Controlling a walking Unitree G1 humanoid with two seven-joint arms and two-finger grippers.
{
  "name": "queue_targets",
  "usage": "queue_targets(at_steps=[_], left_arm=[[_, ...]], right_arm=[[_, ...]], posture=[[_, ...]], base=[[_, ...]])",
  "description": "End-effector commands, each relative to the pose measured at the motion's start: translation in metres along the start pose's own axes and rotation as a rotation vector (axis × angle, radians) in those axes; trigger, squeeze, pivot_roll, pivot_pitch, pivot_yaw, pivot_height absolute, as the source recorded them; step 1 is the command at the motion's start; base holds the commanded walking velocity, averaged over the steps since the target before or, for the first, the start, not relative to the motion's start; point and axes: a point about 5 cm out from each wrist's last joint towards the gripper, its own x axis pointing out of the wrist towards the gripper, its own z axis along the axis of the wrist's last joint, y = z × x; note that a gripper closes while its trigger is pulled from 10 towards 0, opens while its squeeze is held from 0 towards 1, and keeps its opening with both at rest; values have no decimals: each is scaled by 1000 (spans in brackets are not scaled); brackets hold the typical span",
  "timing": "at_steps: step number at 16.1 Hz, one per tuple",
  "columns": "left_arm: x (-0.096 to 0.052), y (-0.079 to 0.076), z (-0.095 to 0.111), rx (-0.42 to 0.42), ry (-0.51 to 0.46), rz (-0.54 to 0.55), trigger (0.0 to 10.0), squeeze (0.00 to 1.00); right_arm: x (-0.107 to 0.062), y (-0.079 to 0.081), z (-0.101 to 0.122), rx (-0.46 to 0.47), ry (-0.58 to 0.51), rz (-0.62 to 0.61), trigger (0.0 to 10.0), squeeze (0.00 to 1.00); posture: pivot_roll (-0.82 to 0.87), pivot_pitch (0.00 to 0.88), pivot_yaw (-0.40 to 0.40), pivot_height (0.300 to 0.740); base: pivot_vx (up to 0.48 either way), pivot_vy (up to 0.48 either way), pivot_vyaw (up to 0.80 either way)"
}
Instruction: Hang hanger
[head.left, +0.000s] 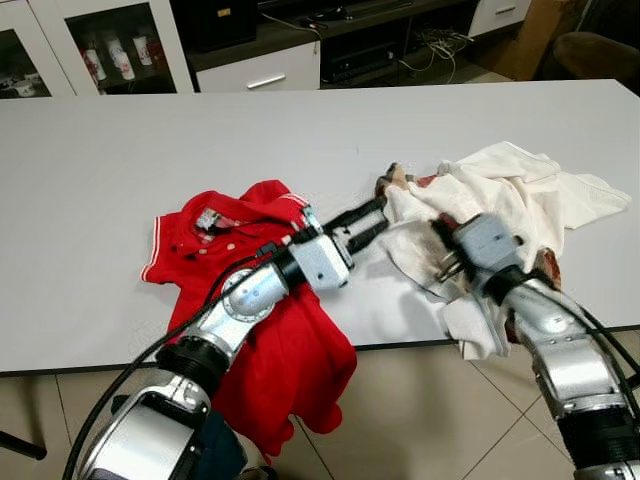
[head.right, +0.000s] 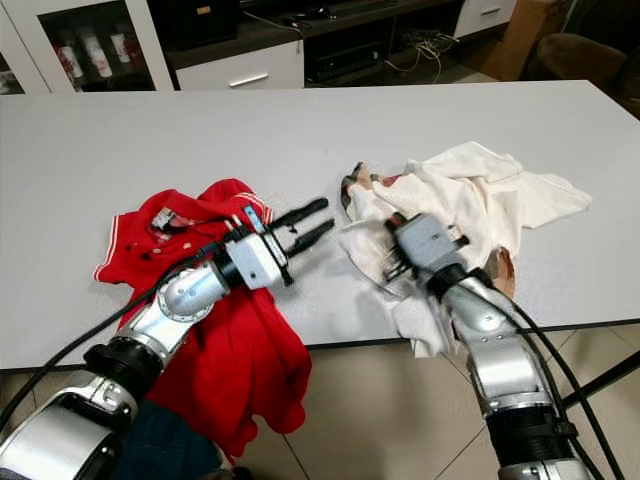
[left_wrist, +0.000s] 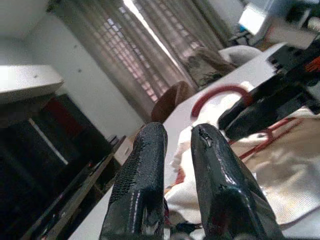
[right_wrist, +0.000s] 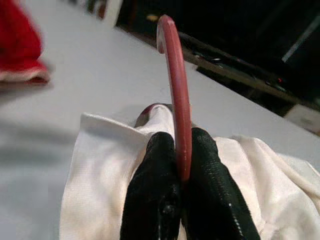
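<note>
Two tools sit before you on the white surface (head.left: 120, 150); your right tool (right_wrist: 175, 182) is pinched on the red hanger (right_wrist: 175, 85), whose hook rises above the cream garment (head.right: 490, 195); your left tool (head.right: 305, 225), fingers slightly spread, hovers just beside that garment, past the red shirt (head.left: 290, 350) draped over the near edge.

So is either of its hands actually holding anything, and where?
The right end effector pinches the red hanger by its hook. The left end effector, open, holds nothing.
</note>
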Motion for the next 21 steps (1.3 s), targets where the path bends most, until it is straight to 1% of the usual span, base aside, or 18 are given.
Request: queue_targets(at_steps=[1,3,6,8,9,10,13,15,16,17,18,19,20,21], left_arm=[[3,8,3,-1,-15,26,10000,0],[3,11,3,-31,-14,67,10000,0],[3,11,4,-51,-14,91,10000,0],[4,10,4,-60,-15,98,10000,0],[5,8,4,-68,-16,102,10000,0],[5,7,5,-72,-17,102,10000,0],[8,1,6,-84,-20,105,10000,0],[9,0,7,-88,-23,109,10000,0],[10,0,7,-88,-24,110,10000,0],[10,-1,7,-88,-24,111,10000,0],[11,-1,8,-87,-26,112,10000,0],[13,-2,9,-83,-30,109,10000,0],[16,-3,11,-79,-37,103,10000,0],[17,-4,11,-78,-41,98,10000,0]], right_arm=[[1,-9,6,52,-24,-32,0,0],[1,-27,17,176,-78,-99,0,0],[-2,-41,29,261,-103,-84,0,0],[-5,-66,39,400,-118,-152,0,0],[-6,-77,40,484,-110,-197,0,0],[-7,-83,40,534,-108,-220,0,0],[-9,-103,39,748,-134,-336,0,0],[-11,-112,34,887,-146,-408,0,0],[-11,-114,30,1003,-162,-442,0,0],[-11,-115,29,1053,-178,-454,0,0],[-11,-118,28,1144,-229,-467,0,0],[-9,-117,33,1199,-283,-442,0,0],[-7,-116,41,1228,-348,-404,0,0],[-7,-115,47,1238,-392,-380,0,0]], posture=[[10,100,50,740],[9,95,44,740],[7,93,37,740],[2,90,29,740],[-1,87,26,740],[-3,86,24,740],[-4,79,16,740],[-4,77,16,740],[-2,75,15,740],[-2,75,15,740],[2,72,14,740],[1,70,14,740],[1,69,14,740],[1,69,14,740]], base=[[0,0,0],[0,0,0],[0,0,0],[0,0,0],[0,0,0],[0,0,0],[0,0,0],[0,0,0],[0,0,0],[0,0,0],[0,0,0],[0,0,0],[0,0,0],[0,0,0]])
